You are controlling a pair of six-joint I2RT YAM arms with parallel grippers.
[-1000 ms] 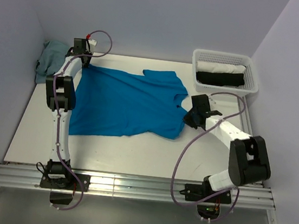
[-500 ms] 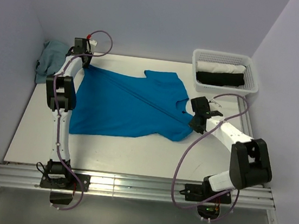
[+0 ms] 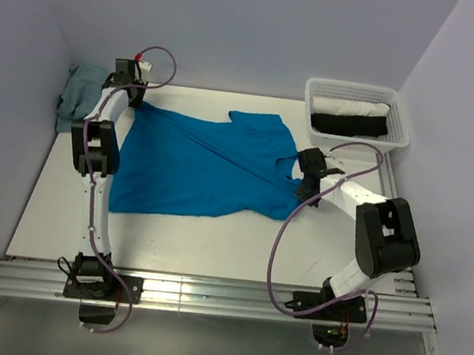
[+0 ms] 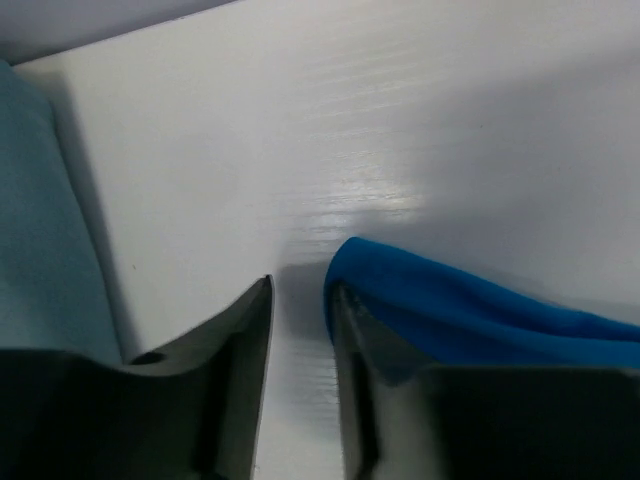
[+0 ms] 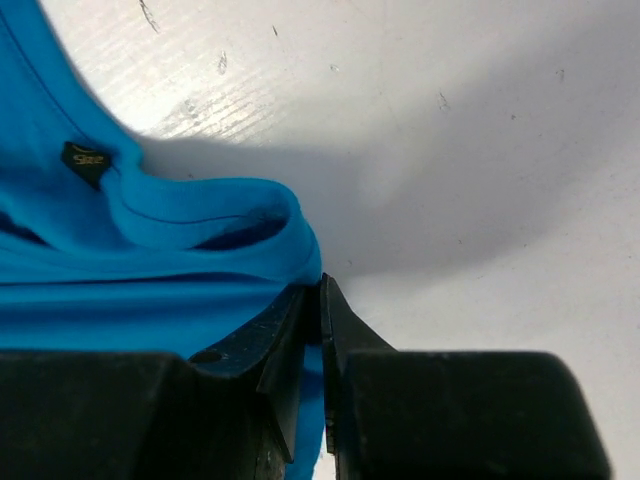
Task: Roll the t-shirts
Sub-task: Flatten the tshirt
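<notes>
Two arms reach over a white surface [image 3: 211, 244], one to each end of a single blue t-shirt [image 3: 204, 160].

1. T-shirt position. The t-shirt lies spread across the middle of the surface, with its collar toward the right and its hem toward the left. Its far-left corner is drawn out to a point at the left arm. A taut crease runs across the cloth from that corner to the collar.

2. Left tool [image 4: 300, 288]. It is at the far-left corner of the surface and low over it. The jaws stand narrowly apart, and bare surface shows in the gap between them. Nothing sits between the jaws. A fold of the blue cloth rests over the outer side of one finger. A pale teal cloth [image 3: 74, 93] lies bunched just beside this tool, against the left wall.

3. Right tool [image 5: 320, 287]. It is at the collar. The jaws are almost together, with a thin slit of blue cloth between them. They pinch the collar edge, which is bunched into a fold at the fingertips. A small dark label [image 5: 85, 160] shows inside the neck.

4. Basket [image 3: 400, 120]. This white mesh basket stands at the far-right corner, well apart from the t-shirt. It holds one white roll [image 3: 354, 108] and one black roll [image 3: 347, 124], side by side.
</notes>
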